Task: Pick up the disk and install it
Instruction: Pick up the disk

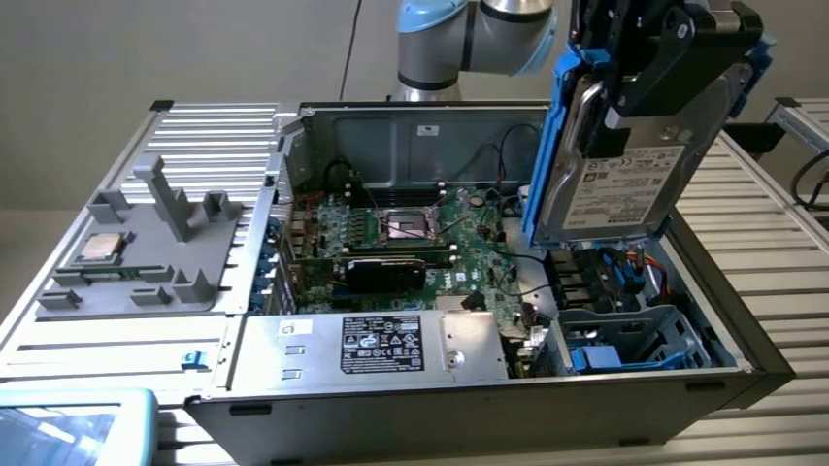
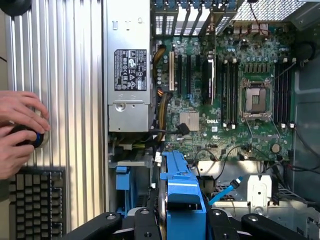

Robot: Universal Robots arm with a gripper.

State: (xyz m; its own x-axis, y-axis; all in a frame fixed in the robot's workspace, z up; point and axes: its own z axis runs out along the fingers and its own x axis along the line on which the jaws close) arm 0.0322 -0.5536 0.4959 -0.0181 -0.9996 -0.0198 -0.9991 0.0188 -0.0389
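Note:
The disk (image 1: 622, 180), a silver-grey drive with a white label in a bright blue carrier frame, hangs upright above the open computer case (image 1: 492, 398), on the exterior view's right. My black gripper (image 1: 661, 68) is shut on its upper part. Below it, inside the case, sits the blue and grey drive cage (image 1: 635, 340). In the wrist view the carrier's blue edge (image 2: 182, 195) runs between my two black fingers (image 2: 125, 222), with the motherboard (image 2: 235, 90) spread out underneath.
A silver power supply box (image 1: 388, 345) with a black label fills the case's front corner. A grey fixture (image 1: 143, 243) holding a small square chip (image 1: 101, 248) lies on the exterior view's left. A person's hands (image 2: 20, 130) rest near a keyboard (image 2: 35, 205) beside the case.

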